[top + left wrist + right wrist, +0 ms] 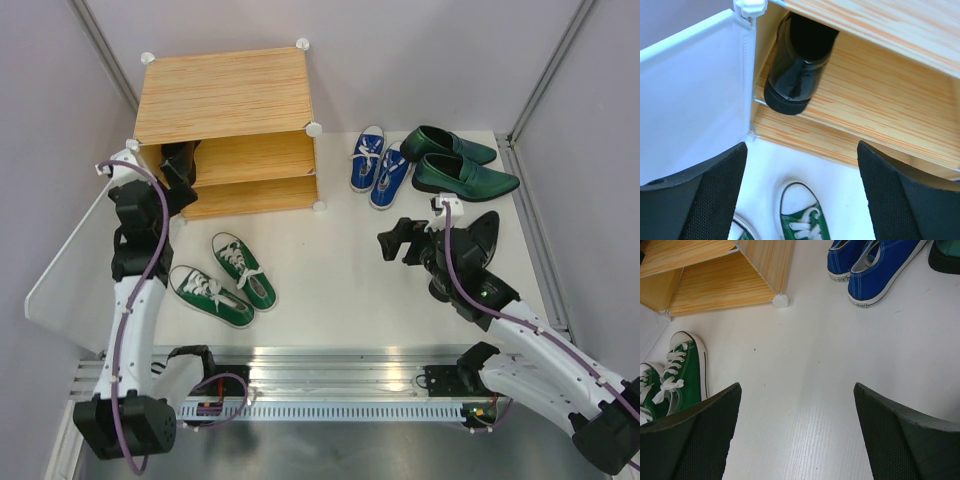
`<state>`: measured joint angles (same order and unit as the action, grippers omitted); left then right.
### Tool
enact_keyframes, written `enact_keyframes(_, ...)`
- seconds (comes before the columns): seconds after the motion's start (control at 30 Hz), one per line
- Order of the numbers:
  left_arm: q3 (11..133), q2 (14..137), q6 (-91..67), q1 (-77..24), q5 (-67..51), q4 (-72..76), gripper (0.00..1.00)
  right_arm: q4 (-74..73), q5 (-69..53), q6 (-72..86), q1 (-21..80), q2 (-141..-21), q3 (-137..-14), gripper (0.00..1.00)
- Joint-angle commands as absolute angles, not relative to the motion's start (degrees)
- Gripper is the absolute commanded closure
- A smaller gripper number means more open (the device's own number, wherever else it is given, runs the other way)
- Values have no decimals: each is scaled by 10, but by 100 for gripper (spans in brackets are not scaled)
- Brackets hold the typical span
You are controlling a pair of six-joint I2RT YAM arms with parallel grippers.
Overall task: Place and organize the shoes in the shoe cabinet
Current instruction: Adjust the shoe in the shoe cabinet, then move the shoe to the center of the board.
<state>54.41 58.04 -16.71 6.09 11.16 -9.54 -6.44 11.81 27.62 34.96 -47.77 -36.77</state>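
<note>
The wood-grain shoe cabinet stands at the back left with its frosted white door swung open. One shiny black boot stands at the left end of the upper shelf, and it also shows in the left wrist view. My left gripper is open and empty in front of it. The green sneakers lie on the table below the cabinet. The blue sneakers and dark-green loafers sit at the back right. My right gripper is open and empty over bare table. A second black boot lies behind the right arm.
The left wrist view shows the door, the shelf board and a green sneaker toe. The right wrist view shows the cabinet's corner, blue sneakers and green sneakers. Grey walls close the sides.
</note>
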Motion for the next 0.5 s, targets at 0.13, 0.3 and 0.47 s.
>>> enact_keyframes(0.13,493,454,-243,63,32,-151,4,-110,240,293,346,-502,-395,3)
enact_keyframes(0.3,462,393,-225,58,-69,-151,17,-177,367,349,327,-533,-422,3)
enact_keyframes(0.47,429,352,-223,21,-81,-141,5,-222,418,397,278,-547,-410,3)
